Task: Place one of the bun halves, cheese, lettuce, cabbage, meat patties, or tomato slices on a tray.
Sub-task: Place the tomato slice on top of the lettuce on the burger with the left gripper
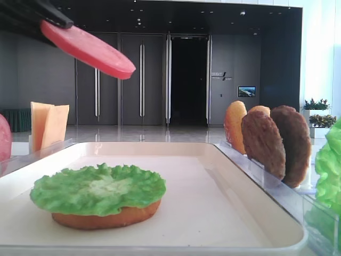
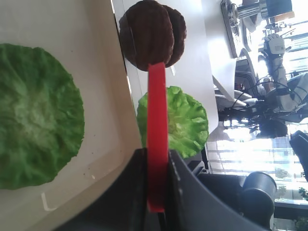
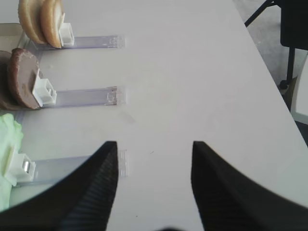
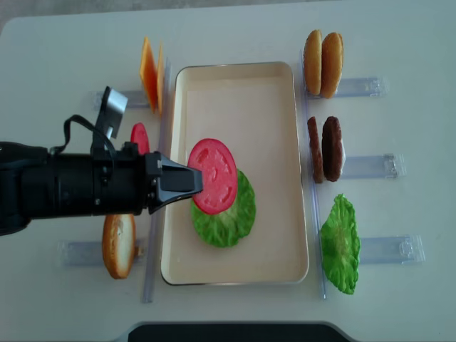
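Left pincer (image 4: pixel 187 181) holds tomato slice (image 4: pixel 212 175) flat, tilted, over lettuce (image 4: pixel 226 212).

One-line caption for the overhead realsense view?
Left tool holds a tomato slice above the lettuce on the tray.

smooth tomato slice (image 4: pixel 212 175), rough meat patties (image 1: pixel 277 143)

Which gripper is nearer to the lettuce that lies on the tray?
The left one. The left gripper holds a tomato slice just above the lettuce on the tray. The right gripper hangs open over bare table beyond the racks, well off to the side.
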Available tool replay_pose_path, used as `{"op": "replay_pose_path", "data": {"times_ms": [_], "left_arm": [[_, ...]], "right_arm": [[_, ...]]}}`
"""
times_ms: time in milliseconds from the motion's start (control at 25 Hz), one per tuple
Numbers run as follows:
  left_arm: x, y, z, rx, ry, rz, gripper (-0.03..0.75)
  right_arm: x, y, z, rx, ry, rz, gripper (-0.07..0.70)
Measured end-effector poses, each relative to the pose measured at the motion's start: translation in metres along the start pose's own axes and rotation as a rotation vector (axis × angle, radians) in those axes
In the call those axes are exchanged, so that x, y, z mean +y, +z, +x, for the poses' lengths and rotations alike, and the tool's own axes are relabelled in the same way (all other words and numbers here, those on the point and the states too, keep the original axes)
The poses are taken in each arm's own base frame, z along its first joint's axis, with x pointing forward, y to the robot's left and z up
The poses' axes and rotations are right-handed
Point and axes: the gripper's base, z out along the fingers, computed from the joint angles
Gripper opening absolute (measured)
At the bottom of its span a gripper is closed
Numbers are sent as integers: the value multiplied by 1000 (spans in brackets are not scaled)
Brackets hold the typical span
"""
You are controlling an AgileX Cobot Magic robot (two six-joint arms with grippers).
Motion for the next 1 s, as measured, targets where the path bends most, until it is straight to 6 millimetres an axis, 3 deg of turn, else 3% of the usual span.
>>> {"op": "replay_pose_path", "data": {"times_ms": [640,1000], "left_arm": [[48,43,-2,94,-147,58,60],[56,47,-1,105,-147,33,58]], "right_arm": [[0,0,0,0,-1,0,337],[0,0,0,0,-1,0,337]]}}
